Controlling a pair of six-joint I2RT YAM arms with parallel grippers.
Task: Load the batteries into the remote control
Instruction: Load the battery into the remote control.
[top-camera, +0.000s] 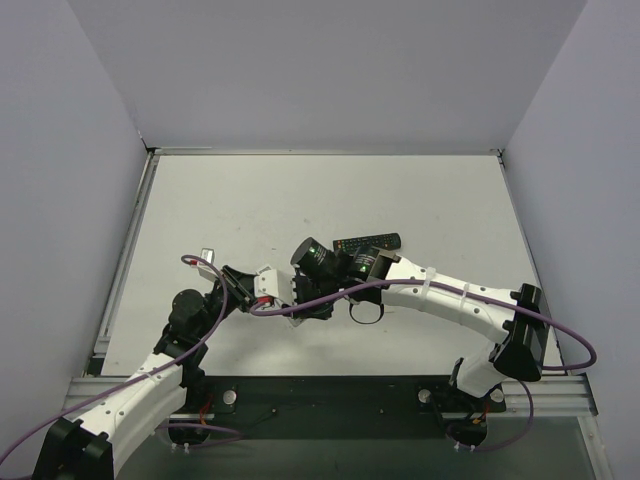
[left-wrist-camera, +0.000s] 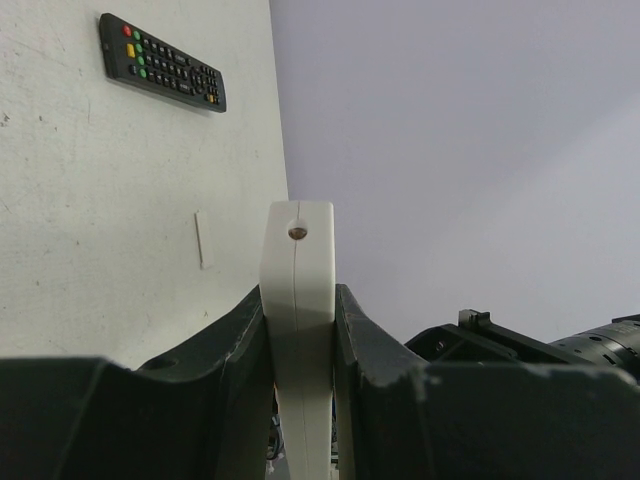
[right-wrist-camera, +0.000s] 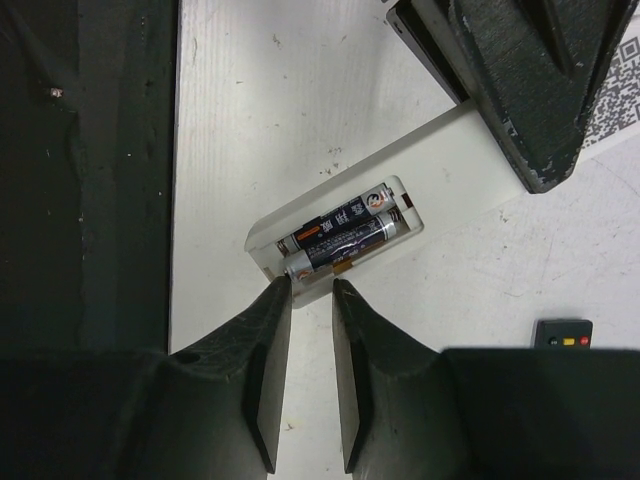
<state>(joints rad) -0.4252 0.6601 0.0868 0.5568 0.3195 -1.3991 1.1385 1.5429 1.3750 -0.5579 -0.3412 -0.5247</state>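
The white remote control (right-wrist-camera: 450, 170) lies back-up with its battery bay open. Two dark batteries (right-wrist-camera: 345, 230) lie side by side in the bay. My left gripper (left-wrist-camera: 298, 300) is shut on the remote's front and back, and one of its fingers (right-wrist-camera: 530, 90) shows in the right wrist view. My right gripper (right-wrist-camera: 310, 288) is empty, its jaws a narrow gap apart, with the tips right at the remote's bay end. In the top view both grippers meet at mid-table (top-camera: 300, 292) and the remote is mostly hidden under them.
The long black remote (top-camera: 367, 242) lies just behind the grippers; it also shows in the left wrist view (left-wrist-camera: 163, 62), and its corner shows in the right wrist view (right-wrist-camera: 562, 332). A small pale flat piece (top-camera: 207, 254) lies to the right. The table's dark front edge (right-wrist-camera: 90, 200) is close by.
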